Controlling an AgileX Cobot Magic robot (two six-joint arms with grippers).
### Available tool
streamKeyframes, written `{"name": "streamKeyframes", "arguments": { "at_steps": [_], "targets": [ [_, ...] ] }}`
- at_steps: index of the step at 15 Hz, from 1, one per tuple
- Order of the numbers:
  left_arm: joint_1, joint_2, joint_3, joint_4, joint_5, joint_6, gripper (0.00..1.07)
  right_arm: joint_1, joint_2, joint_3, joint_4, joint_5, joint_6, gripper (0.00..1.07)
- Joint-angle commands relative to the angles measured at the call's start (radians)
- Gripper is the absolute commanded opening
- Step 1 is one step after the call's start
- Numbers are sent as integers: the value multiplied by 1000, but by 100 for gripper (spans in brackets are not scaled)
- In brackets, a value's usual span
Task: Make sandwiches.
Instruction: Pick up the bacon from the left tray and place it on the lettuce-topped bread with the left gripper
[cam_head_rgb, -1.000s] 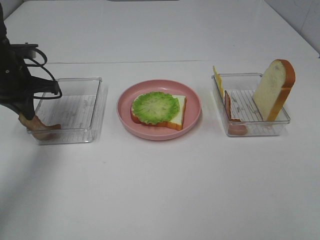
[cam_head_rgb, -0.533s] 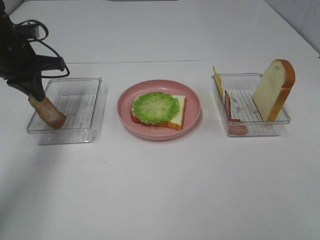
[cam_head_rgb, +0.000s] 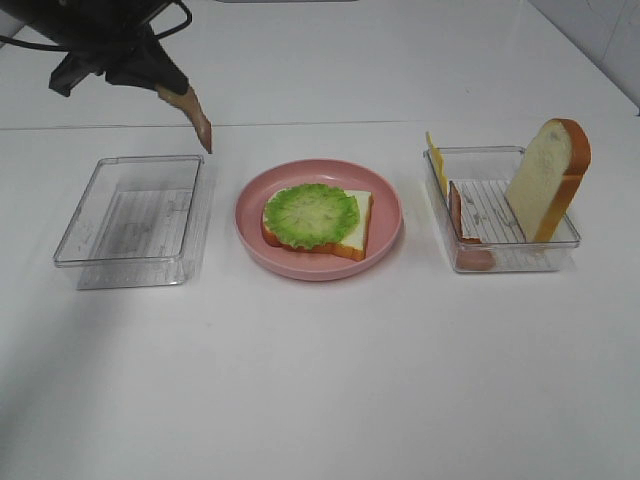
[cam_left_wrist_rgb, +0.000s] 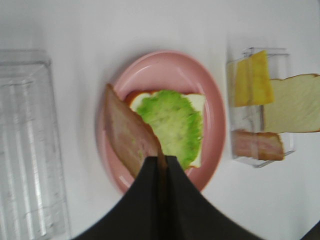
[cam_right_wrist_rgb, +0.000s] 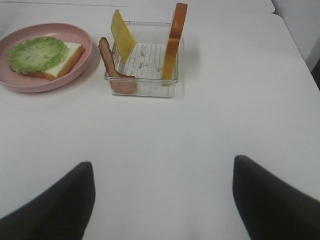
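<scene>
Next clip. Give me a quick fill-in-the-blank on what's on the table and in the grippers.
The left gripper is shut on a strip of ____. On the pink plate, the bread slice is covered by ____. The cheese slice leans in the tray on the ____ of the exterior high view. The right gripper is ____.
Missing: bacon; lettuce; right; open.

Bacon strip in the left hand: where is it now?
Exterior high view, upper left: the bacon strip hangs in the air from the left hand, shut on it, by the left tray's far right corner and short of the pink plate.
</scene>
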Motion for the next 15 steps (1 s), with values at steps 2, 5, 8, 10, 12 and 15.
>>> {"name": "streamKeyframes", "arguments": {
  "at_steps": [2, 5, 8, 10, 12, 15],
  "targets": [
    [-35, 50, -6, -274, -34, 138, 0, -6, -16, 1, 0, -8, -11, 72],
    [-90, 107, -7, -361, -36, 183, 0, -6, -16, 1, 2, -8, -11, 72],
    [-161, 178, -7, -499, -41, 265, 0, -6, -16, 1, 1, -8, -11, 72],
    [-198, 237, -8, -603, -59, 309, 0, -6, -16, 1, 1, -8, -11, 72],
    [-214, 273, -13, -629, -67, 309, 0, -6, -16, 1, 2, -8, -11, 72],
    [-231, 315, -21, -629, -63, 309, 0, -6, -16, 1, 1, -8, -11, 72]
  ]
}}
